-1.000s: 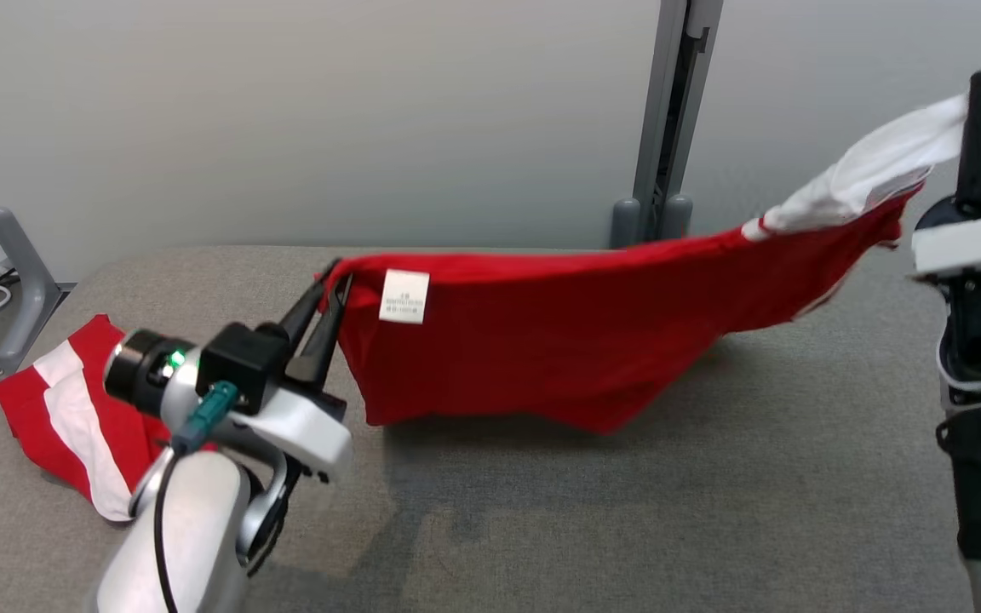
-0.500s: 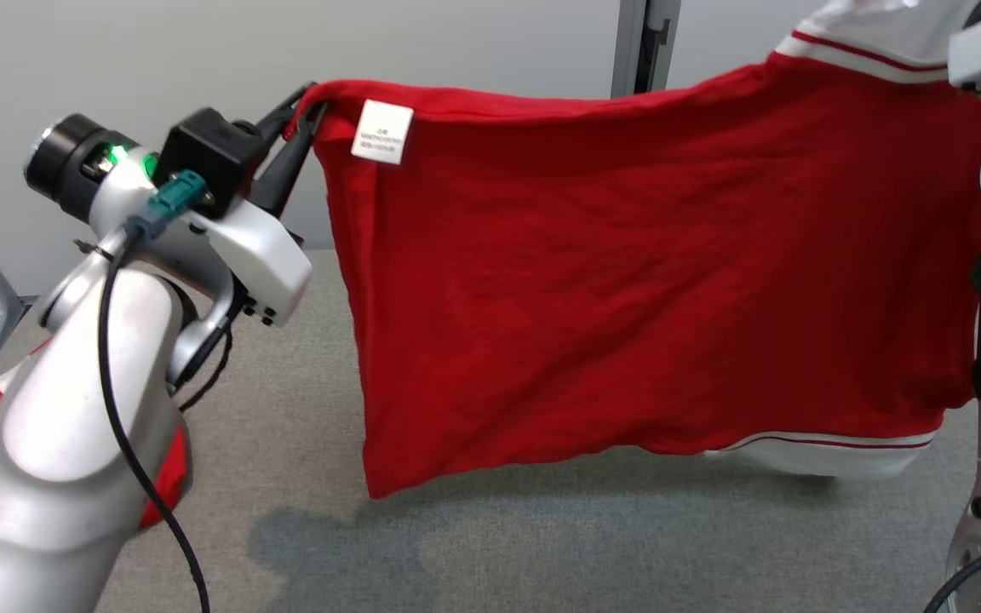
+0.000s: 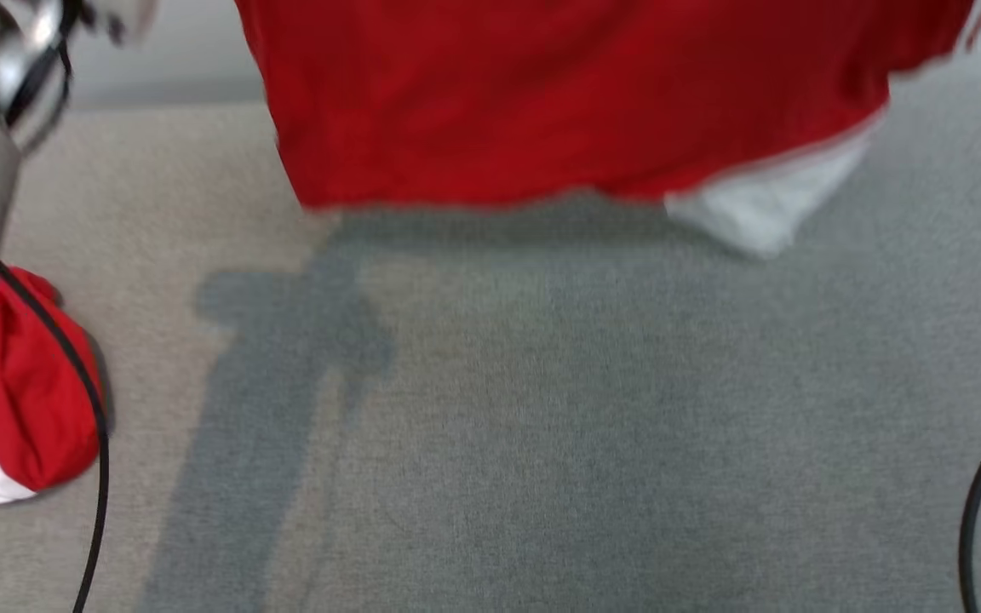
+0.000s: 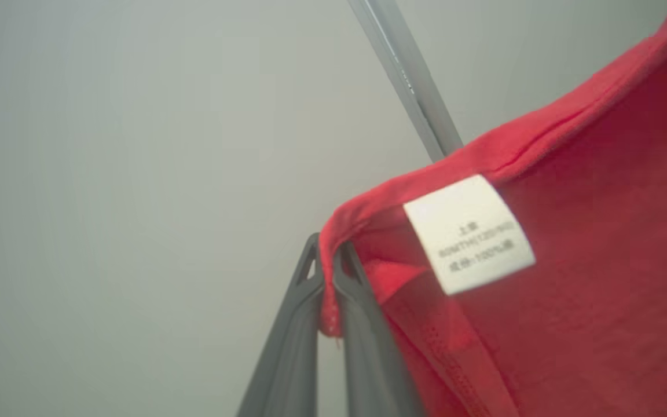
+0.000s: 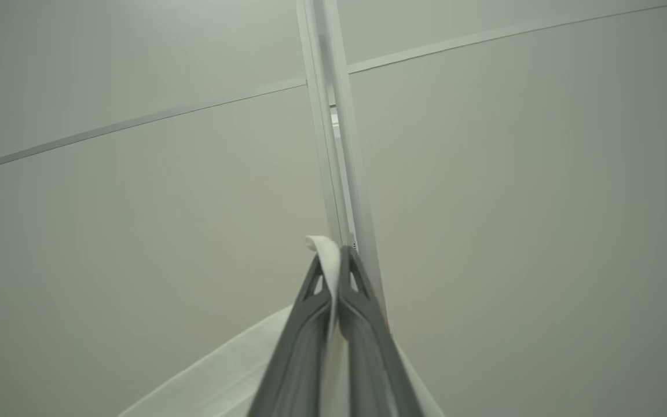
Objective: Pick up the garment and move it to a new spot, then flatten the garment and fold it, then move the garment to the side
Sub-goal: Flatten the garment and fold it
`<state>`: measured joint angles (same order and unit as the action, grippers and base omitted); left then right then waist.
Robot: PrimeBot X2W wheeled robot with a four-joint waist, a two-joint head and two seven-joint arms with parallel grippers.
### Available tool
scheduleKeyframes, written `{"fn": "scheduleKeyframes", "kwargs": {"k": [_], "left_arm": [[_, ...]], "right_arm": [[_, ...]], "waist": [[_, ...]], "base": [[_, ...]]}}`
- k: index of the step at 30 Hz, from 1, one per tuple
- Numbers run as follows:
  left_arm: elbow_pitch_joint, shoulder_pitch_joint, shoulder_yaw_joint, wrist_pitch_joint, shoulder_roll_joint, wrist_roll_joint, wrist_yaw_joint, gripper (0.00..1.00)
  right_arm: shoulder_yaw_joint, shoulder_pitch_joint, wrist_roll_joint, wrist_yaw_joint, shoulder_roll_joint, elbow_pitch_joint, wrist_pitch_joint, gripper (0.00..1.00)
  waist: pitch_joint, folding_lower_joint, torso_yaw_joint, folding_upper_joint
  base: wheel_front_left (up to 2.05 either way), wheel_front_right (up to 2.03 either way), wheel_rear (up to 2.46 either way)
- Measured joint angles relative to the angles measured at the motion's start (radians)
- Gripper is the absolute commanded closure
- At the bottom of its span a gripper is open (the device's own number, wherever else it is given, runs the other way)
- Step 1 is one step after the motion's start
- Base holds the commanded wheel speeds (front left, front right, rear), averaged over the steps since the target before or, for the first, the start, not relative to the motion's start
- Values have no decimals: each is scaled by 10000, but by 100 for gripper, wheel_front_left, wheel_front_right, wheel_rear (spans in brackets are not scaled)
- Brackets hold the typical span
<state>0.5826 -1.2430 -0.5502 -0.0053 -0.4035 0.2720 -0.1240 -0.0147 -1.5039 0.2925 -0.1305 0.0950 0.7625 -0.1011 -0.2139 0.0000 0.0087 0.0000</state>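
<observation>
Nearest the robot lies a bare stretch of the grey table (image 3: pixel 542 443), which looks a good spot for laying the garment down. At the table's left edge sits a second red-and-white bundle (image 3: pixel 18 383), with a black cable (image 3: pixel 86 400) hanging in front of it. The drop should stay well apart from both.

Further back, the red garment (image 3: pixel 542 94) hangs as a wide sheet over the table. Its lower edge and a white band (image 3: pixel 754 213) are low over the surface, and I cannot tell whether the band touches it.

The left gripper (image 4: pixel 327 252) is pinched shut on a red hem corner. The right gripper (image 5: pixel 333 260) is clamped on a strip of white fabric. Behind them are a grey post (image 4: pixel 403 75) and a pale wall.

This seems to be the carrying and spreading step. To do it well, I would keep both corners level and the top edge taut, then lower the bottom edge onto the table first. Drawing the sheet back towards the robot should lay it flat without wrinkles. Letting go should wait until the cloth rests on the table.

A white label (image 4: pixel 469 234) is sewn just below the hem beside the left gripper. It carries three short lines of grey print, too blurred to read surely. The last line appears to include "100%".
</observation>
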Motion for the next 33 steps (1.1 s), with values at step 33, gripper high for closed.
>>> {"fn": "scheduleKeyframes", "kwargs": {"k": [33], "left_arm": [[2336,-234,522,-2577,1787,-932,635,100]], "right_arm": [[-1093,1936,2096,0,-155,180,-1632,100]], "waist": [[-3470,1,46,0]], "base": [[0,0,0]]}}
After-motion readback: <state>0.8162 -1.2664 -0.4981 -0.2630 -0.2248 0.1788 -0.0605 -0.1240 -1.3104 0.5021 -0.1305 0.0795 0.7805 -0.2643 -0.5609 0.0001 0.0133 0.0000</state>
